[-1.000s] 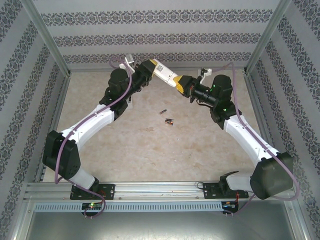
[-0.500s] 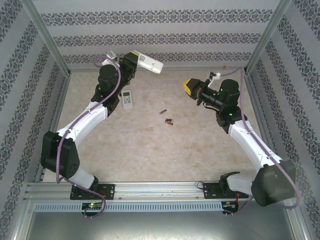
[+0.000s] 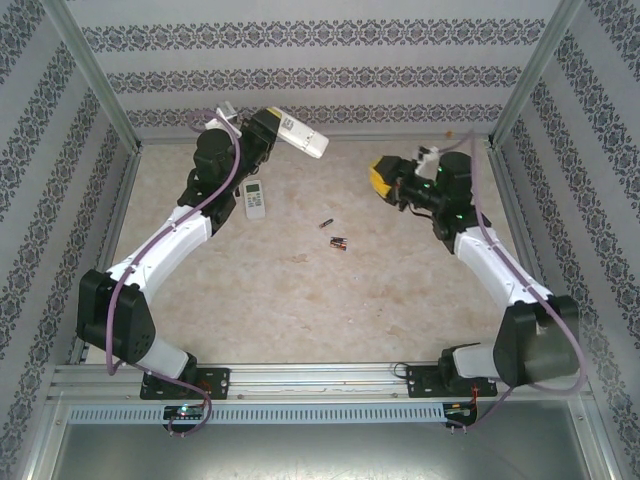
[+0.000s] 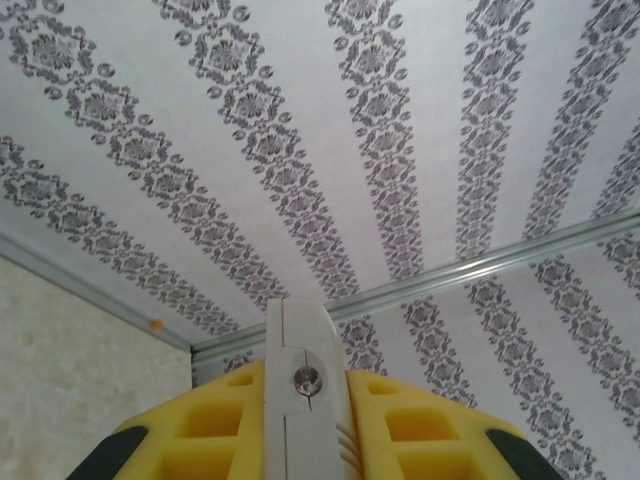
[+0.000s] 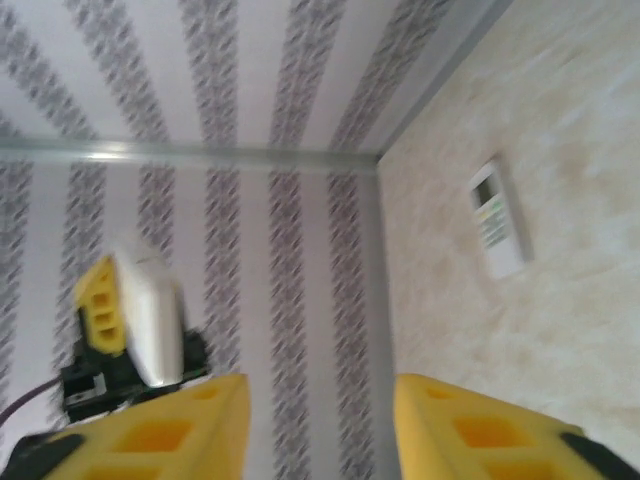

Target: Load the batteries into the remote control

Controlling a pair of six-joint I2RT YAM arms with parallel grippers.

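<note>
Two remotes (image 3: 305,138) (image 3: 255,199), about three batteries (image 3: 337,243)

Arms: I see white shells on the long links of my left arm (image 3: 165,245) and right arm (image 3: 495,275), with bulky black housings at the joints.
Cables: a purple cable (image 3: 236,160) trails along each arm in loose loops.
Hands: my left hand (image 3: 278,127) and right hand (image 3: 380,180) have yellow fingers (image 5: 200,430) with square moulded pockets and dark outer corners.
Lights: small green lights (image 3: 441,186) glow on the right wrist housing.
Bases: black mounts (image 3: 185,380) with exposed wiring.
</note>
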